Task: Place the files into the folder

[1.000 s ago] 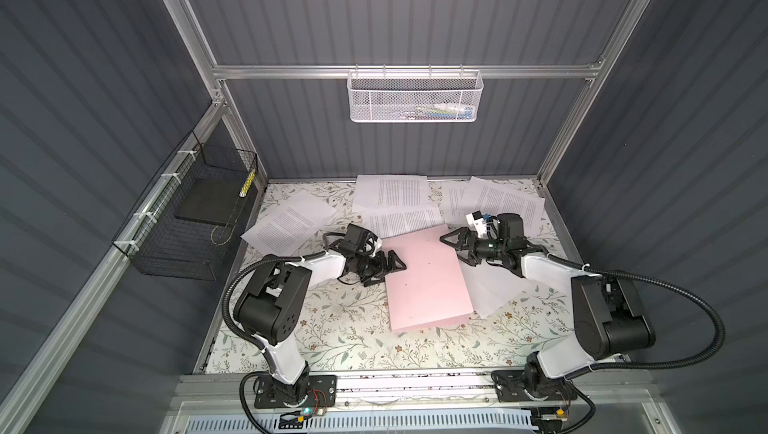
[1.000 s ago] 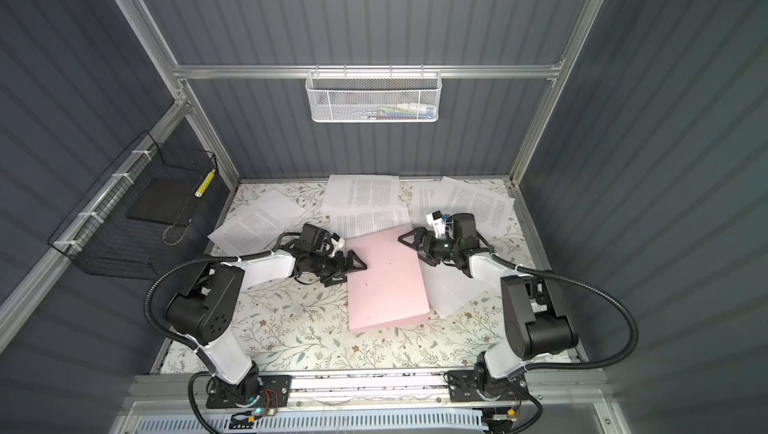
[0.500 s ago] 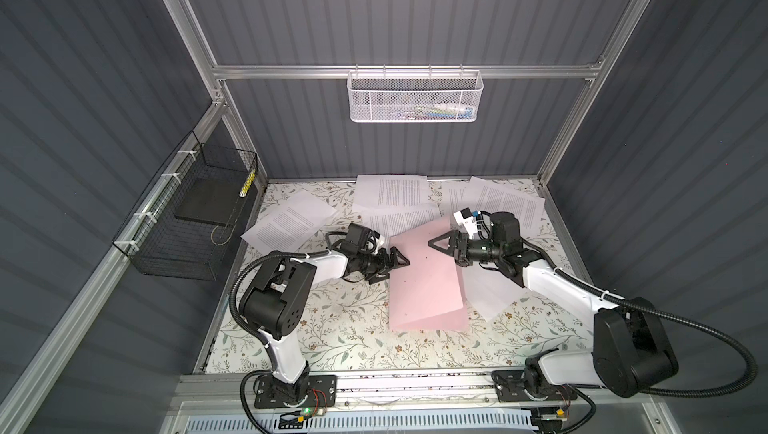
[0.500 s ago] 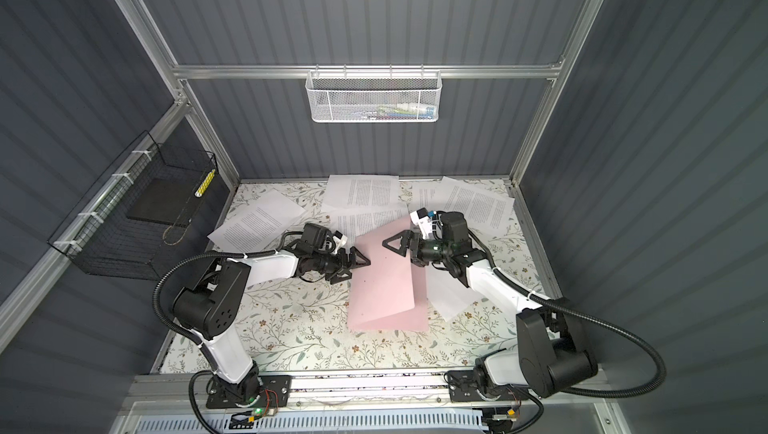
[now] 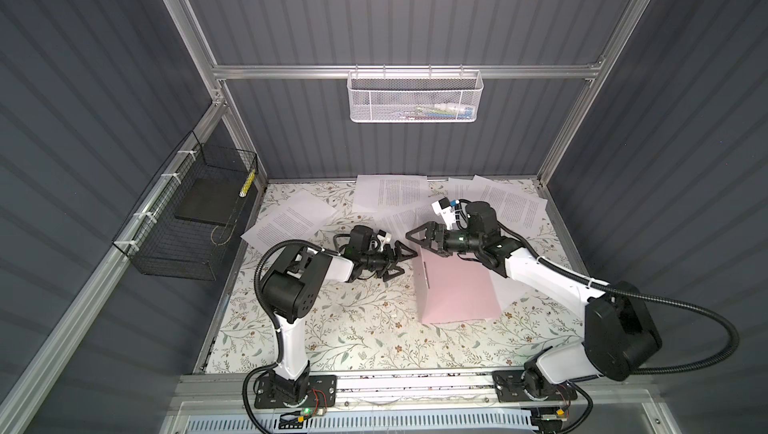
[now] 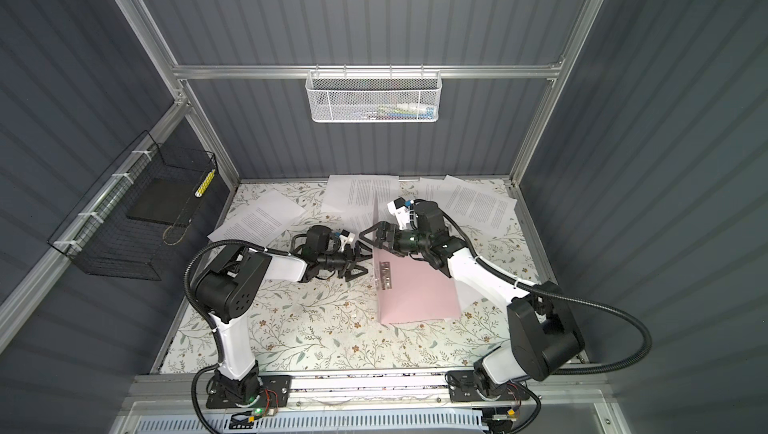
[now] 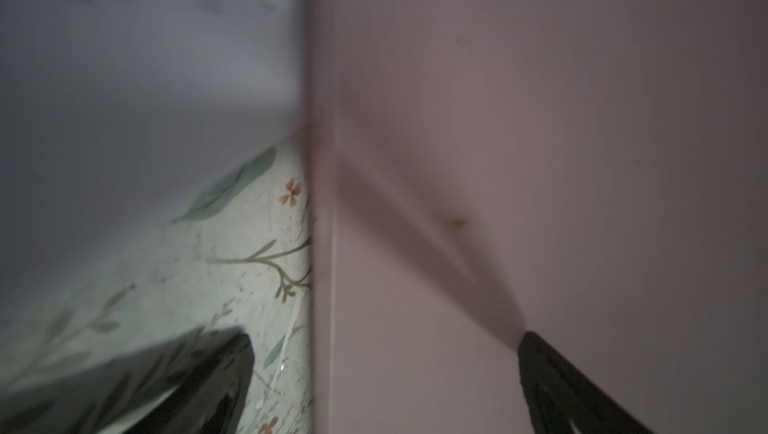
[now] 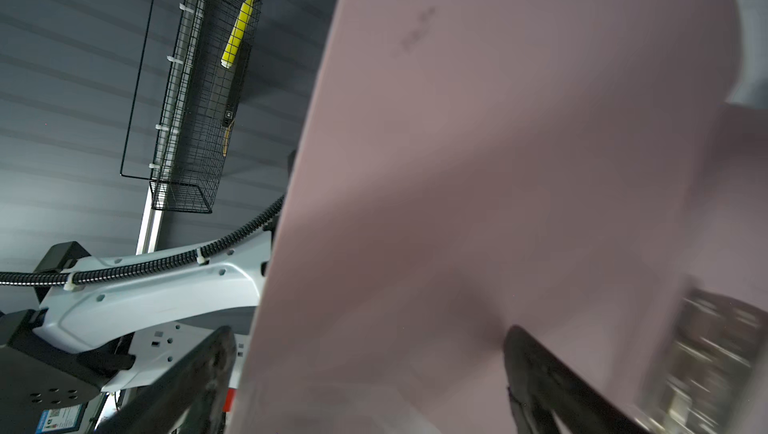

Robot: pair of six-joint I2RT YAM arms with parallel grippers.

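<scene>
A: While the thin pale pink card folder (image 5: 457,290) lies on the floral tabletop (image 5: 353,328), cover raised, how are the jaws set?
B: Spread wide on left gripper (image 5: 405,262) and right gripper (image 5: 419,241); the cover is straddled by the latter, unclamped

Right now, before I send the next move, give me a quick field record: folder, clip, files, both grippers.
folder: pale pink card folder, open; raised cover roughly upright, other half flat on the floral table
clip: metal fastener clip exposed along the spine
files: white printed paper sheets scattered around, none seen inside the folder
left gripper: fingers open, at the raised cover's outer face
right gripper: fingers open, straddling the raised cover's edge
</scene>
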